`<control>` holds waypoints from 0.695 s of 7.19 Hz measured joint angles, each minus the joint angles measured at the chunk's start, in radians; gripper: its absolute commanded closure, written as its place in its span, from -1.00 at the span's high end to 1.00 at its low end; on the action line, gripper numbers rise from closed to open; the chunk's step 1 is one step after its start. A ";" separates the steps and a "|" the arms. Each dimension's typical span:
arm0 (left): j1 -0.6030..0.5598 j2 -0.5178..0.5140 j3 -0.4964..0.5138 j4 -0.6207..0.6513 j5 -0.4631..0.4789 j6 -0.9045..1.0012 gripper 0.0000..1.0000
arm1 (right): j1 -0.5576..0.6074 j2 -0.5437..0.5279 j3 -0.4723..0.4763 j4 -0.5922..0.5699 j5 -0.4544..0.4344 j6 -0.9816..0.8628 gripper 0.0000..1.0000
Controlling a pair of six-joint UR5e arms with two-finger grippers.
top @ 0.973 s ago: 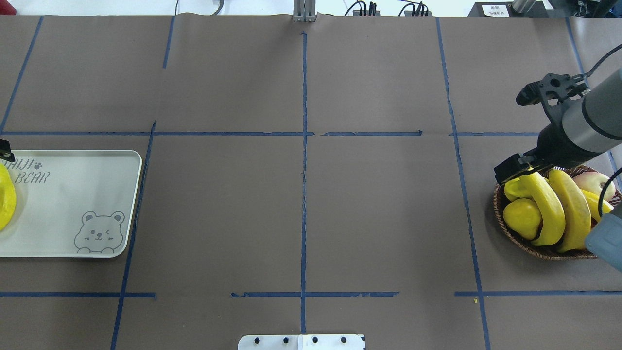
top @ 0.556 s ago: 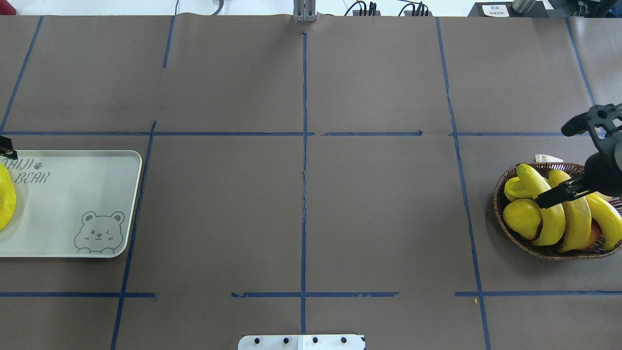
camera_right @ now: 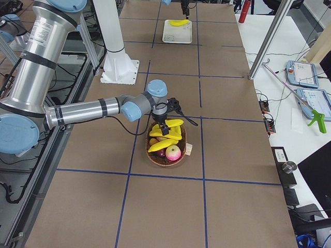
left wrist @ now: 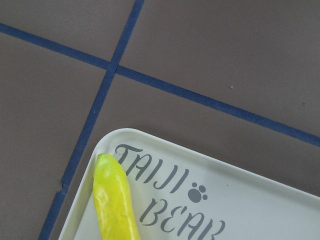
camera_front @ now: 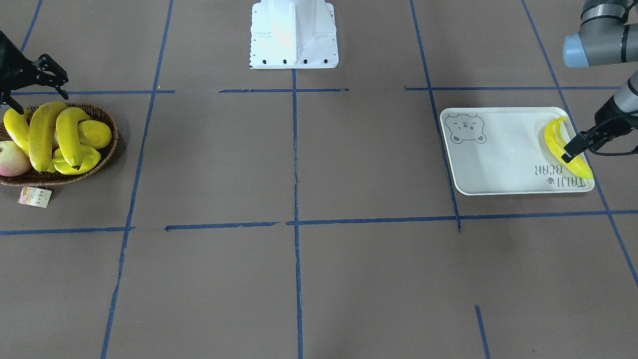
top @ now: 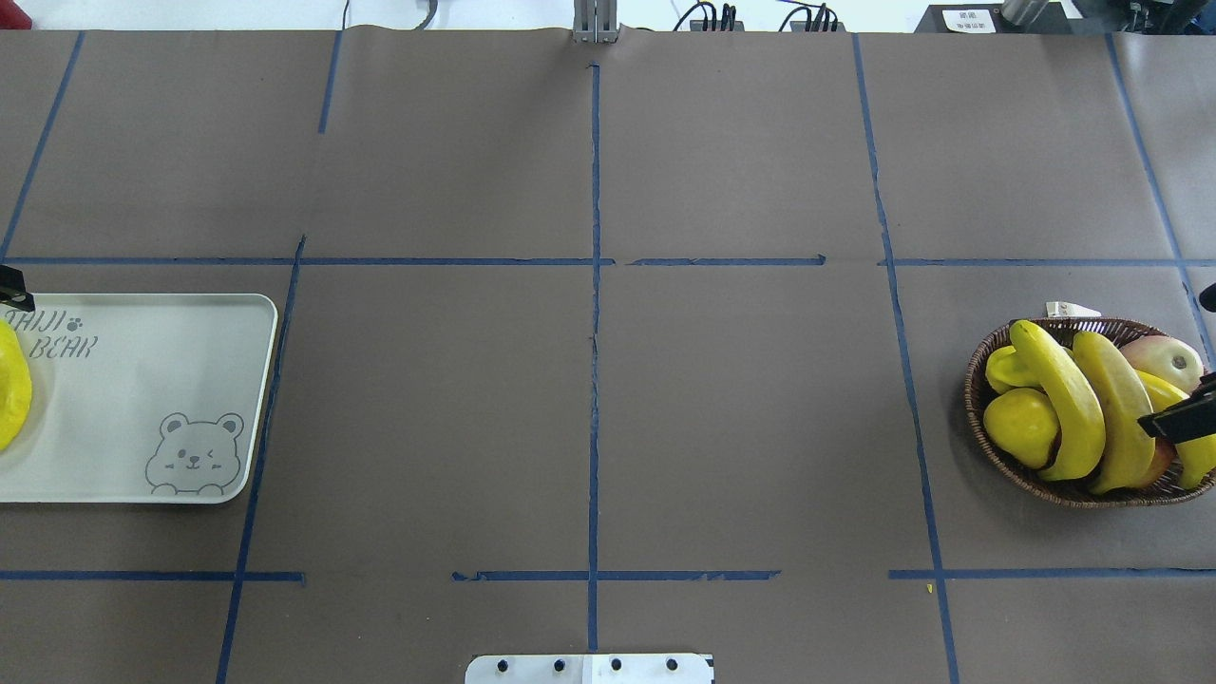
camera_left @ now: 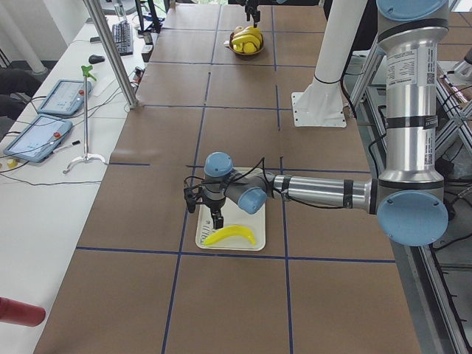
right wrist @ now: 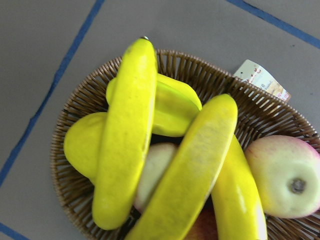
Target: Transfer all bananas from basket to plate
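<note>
- Front view: The left gripper (camera_front: 573, 148) hangs just over one banana (camera_front: 551, 140). That banana lies on the plate (camera_front: 498, 162). This gripper's fingers are wide open.
- The right gripper (camera_front: 41, 102) is well apart from it, at the other end of the table (camera_front: 299, 279). Its fingers are spread wide and hold nothing. Right under it sits the basket (camera_front: 65, 178) with three bananas (camera_front: 40, 134) inside.
- Top view: One finger of the right gripper is over the rightmost banana. An apple (top: 1164, 359) is under the gripper too. A lemon (top: 1021, 426) and a starfruit (top: 1005, 370) lie further off in the basket. Only a small black bit of the left gripper shows, at the plate's edge.
- Left side view: The near arm's gripper is above the plate, and the banana lies just under it.
- Right side view: The near arm's gripper is above the basket of fruit.
- Left wrist view: Below the gripper, the banana's tip lies in the plate's corner, beside the grey letters (left wrist: 165, 200).
- Right wrist view: Below the gripper, the bananas lie on top of the other fruit. A paper tag (right wrist: 262, 80) hangs outside the basket rim.
</note>
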 measured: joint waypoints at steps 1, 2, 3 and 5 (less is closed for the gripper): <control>0.000 0.001 -0.002 0.000 0.000 0.000 1.00 | 0.041 -0.003 -0.042 0.005 0.043 -0.075 0.91; 0.000 0.002 -0.004 -0.001 0.000 0.000 1.00 | 0.059 -0.001 -0.073 0.006 0.061 -0.110 0.87; 0.000 0.003 -0.005 -0.001 -0.001 0.001 1.00 | 0.064 0.006 -0.102 0.007 0.067 -0.121 0.83; 0.000 0.003 -0.005 -0.001 -0.001 0.001 1.00 | 0.065 0.012 -0.146 0.009 0.068 -0.130 0.68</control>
